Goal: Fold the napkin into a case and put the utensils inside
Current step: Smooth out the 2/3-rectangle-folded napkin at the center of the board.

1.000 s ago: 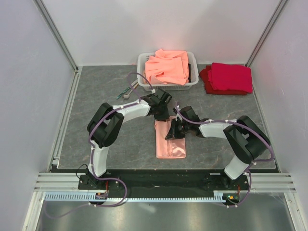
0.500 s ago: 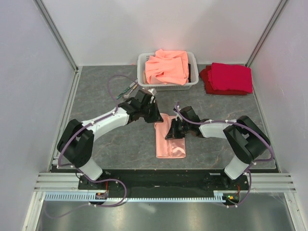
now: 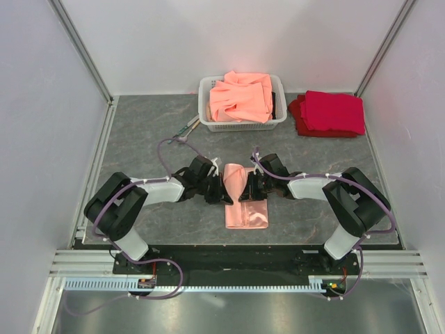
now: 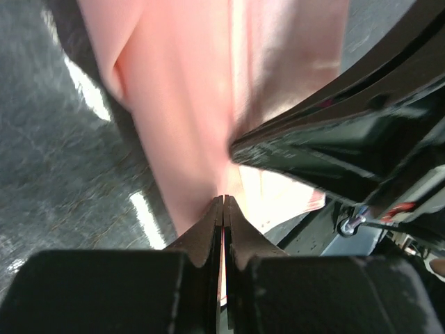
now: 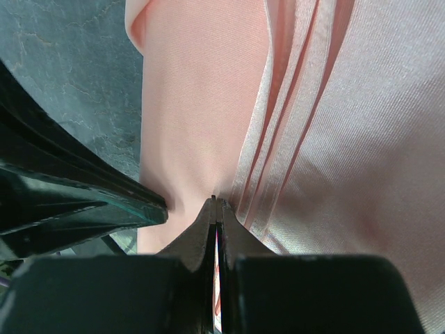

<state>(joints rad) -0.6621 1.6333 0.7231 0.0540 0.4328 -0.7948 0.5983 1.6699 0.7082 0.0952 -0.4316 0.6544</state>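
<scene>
The pale-pink napkin [image 3: 247,212] lies as a narrow folded strip at the table's middle, its upper end [image 3: 233,178] raised and bunched between both grippers. My left gripper [image 3: 222,189] comes in from the left and is shut on the napkin's [image 4: 188,104] left edge, cloth showing between its closed tips [image 4: 223,199]. From the right, my right gripper [image 3: 245,188] is shut on the napkin's [image 5: 348,139] layered edge [image 5: 217,200]. The two grippers stand almost tip to tip. The utensils [image 3: 186,130] lie on the table left of the basket, well apart from the napkin.
A white basket [image 3: 206,106] heaped with orange-salmon cloths stands at the back centre. Deep red folded cloths [image 3: 330,113] lie to its right. White walls and metal rails [image 3: 94,167] close in the dark table on three sides.
My left arm swung away from the napkin's top, came in at its left side and shut on its edge. The napkin's upper end rose and bunched. The right gripper kept its hold.
</scene>
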